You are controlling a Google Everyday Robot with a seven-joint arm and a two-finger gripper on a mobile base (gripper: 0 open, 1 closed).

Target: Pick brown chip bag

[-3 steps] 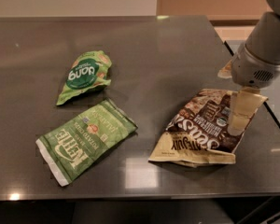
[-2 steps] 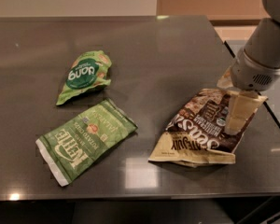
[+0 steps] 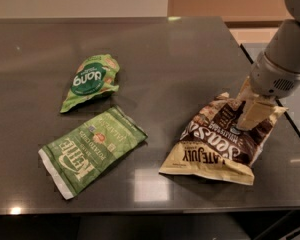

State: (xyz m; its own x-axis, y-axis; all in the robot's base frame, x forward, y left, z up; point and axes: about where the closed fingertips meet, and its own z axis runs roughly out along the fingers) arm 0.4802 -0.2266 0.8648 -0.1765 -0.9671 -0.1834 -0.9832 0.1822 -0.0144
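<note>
Well, the end effector (image 3: pixel 252 113) was down at the upper right end of the brown chip bag (image 3: pixel 215 151), its cream tip pressed against the bag's crumpled top. Whether it had closed on the bag or stood open, I could not tell. The grey arm (image 3: pixel 282 59) came in from the top right. The bag lay on the right side of the dark tabletop (image 3: pixel 190 54), near the front edge, its cream-yellow band toward me. Well apart to the left lay a flat green Kettle bag (image 3: pixel 92 149), and behind that a small green bag (image 3: pixel 91 80) with a dark oval.
</note>
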